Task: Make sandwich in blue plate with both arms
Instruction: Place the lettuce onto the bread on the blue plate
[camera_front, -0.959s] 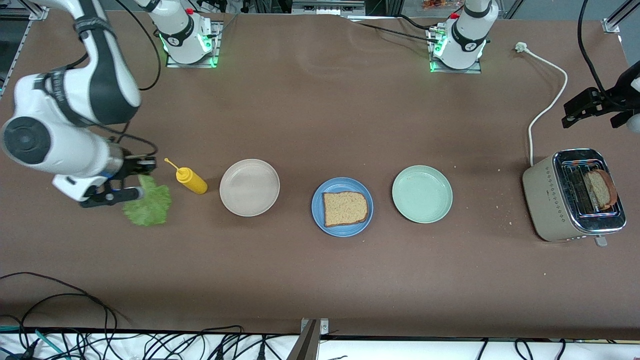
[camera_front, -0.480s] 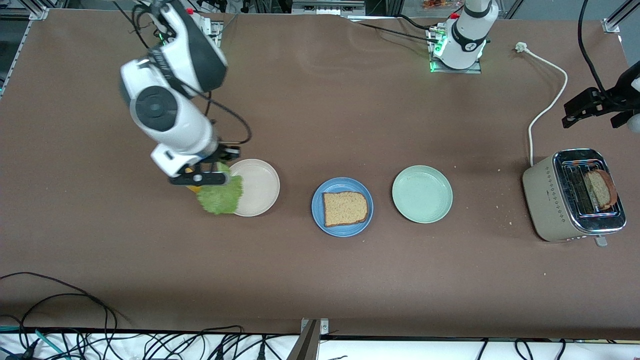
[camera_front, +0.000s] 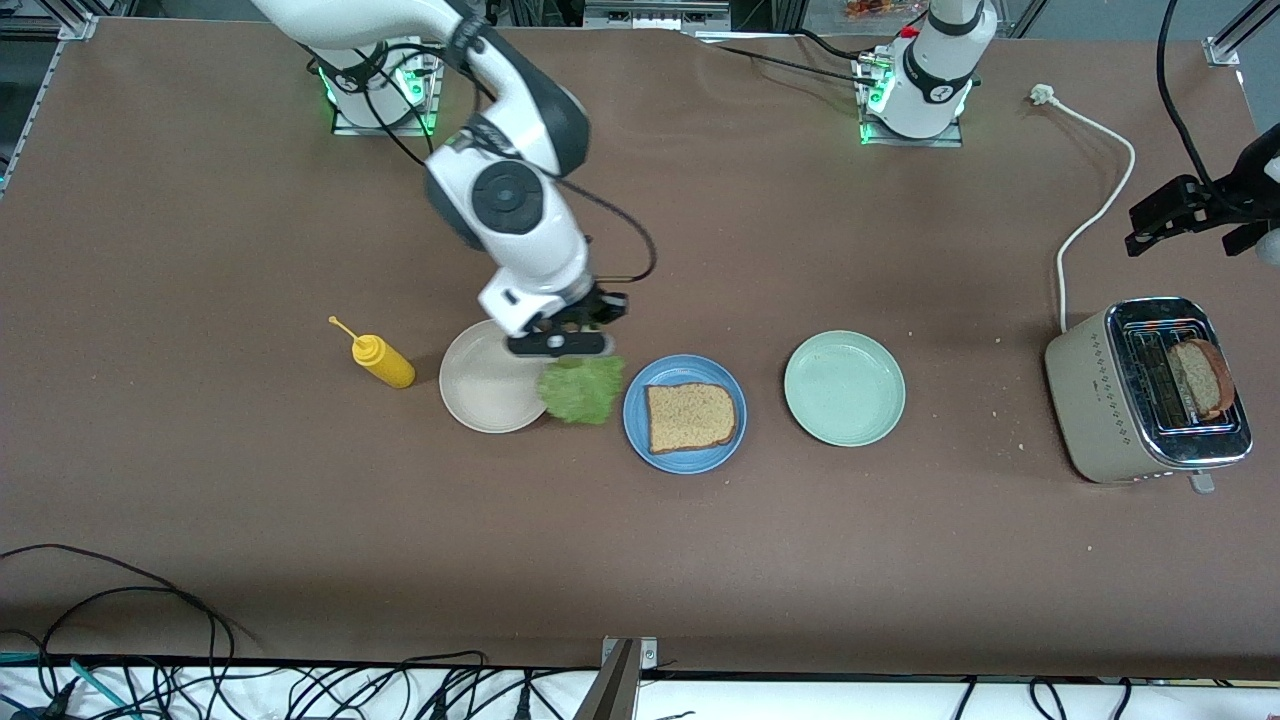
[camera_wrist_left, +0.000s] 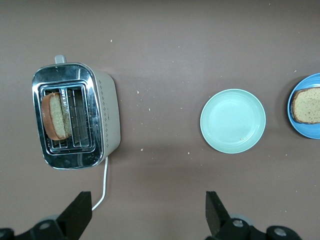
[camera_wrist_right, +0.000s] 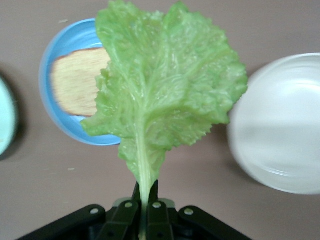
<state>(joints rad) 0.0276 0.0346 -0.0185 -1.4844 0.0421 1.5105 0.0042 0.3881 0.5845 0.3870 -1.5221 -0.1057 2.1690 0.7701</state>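
Note:
The blue plate (camera_front: 640, 432) sits mid-table with one slice of brown bread (camera_front: 690, 416) on it. My right gripper (camera_front: 560, 346) is shut on the stem of a ruffled green lettuce leaf (camera_front: 582, 390) and holds it in the air over the gap between the beige plate (camera_front: 480, 385) and the blue plate. In the right wrist view the leaf (camera_wrist_right: 162, 95) hangs from the gripper (camera_wrist_right: 145, 192) and covers part of the blue plate (camera_wrist_right: 62, 47) and bread (camera_wrist_right: 75, 80). A second bread slice (camera_front: 1200, 378) stands in the toaster (camera_front: 1100, 400). My left gripper (camera_wrist_left: 148, 210) is open and empty, high over the table at the left arm's end.
A pale green plate (camera_front: 845, 388) lies beside the blue plate toward the left arm's end. A yellow mustard bottle (camera_front: 380, 360) lies beside the beige plate toward the right arm's end. The toaster's white cord (camera_front: 1095, 215) runs across the table toward the robots.
My right gripper has carried the lettuce from the right arm's end of the table, past the mustard bottle and over the beige plate, to beside the blue plate. The left arm has not moved.

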